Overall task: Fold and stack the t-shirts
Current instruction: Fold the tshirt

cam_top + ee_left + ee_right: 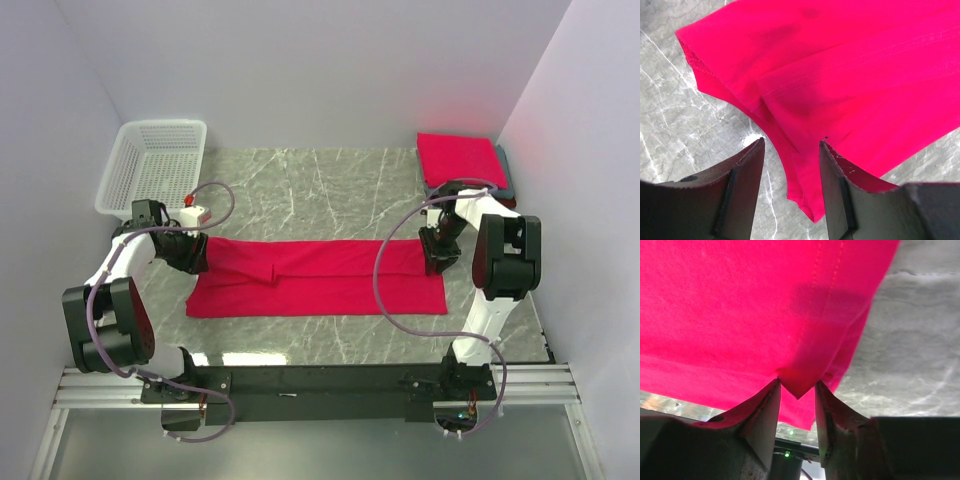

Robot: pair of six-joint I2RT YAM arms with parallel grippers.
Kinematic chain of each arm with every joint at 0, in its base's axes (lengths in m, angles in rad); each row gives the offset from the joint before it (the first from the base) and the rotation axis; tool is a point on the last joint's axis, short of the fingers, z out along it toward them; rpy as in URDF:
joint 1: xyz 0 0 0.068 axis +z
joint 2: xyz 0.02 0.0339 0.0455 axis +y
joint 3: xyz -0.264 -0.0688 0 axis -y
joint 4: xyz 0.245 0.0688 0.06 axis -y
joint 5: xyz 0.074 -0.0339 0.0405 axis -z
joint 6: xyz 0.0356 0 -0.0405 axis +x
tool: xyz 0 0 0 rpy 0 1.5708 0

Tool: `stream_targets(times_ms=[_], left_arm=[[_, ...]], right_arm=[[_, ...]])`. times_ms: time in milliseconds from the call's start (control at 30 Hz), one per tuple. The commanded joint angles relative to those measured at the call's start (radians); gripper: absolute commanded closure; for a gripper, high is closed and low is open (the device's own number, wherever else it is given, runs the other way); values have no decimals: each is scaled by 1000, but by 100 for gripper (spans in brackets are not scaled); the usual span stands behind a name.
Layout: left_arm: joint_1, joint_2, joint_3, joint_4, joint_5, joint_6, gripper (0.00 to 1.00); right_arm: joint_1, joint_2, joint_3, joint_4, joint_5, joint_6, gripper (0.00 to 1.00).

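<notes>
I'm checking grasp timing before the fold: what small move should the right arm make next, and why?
Probably close the right tool on the red t-shirt: its corner sits between the jaws, which stand visibly apart, so it is not pinched yet. The left tool straddles the opposite hem, also open.

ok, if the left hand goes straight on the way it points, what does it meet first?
The red t-shirt: its hemmed edge lies between the open fingers of the left hand, with the marble table directly beneath. Depth is hard to judge from the wrist view, so contact may be very close.
</notes>
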Motion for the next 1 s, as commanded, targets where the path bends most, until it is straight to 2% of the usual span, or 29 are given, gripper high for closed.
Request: stream_targets(times_ms=[0,67,233,433,633,867,900,933,967], left_arm=[[-4,-3,-9,22,0,-11,47],[-4,-4,-10,24,1,-13,47],[-4,-6,-21,31,-3,-11,47],[-4,-7,-23,33,-12,-13,50],[-3,-3,-18,40,-44,-18,55],[-4,4,-10,25,-69,-10,57],[-4,4,-7,10,-67,-5,55],[-4,1,-4,-2,-62,4,55],[-6,-1,5,-16,-58,5,55]], right_arm=[[-2,0,-1,-9,-37,17,61],[-2,-4,2,-12,-36,16,67],[-3,-20,22,-31,-16,8,74],[-9,-44,38,-71,12,-7,100],[-17,-70,22,-73,50,-32,100],[-15,2,-42,7,55,-22,99],[-15,8,-39,7,53,-25,93],[-15,10,-34,2,54,-29,79],[-17,5,-31,2,64,-33,72]])
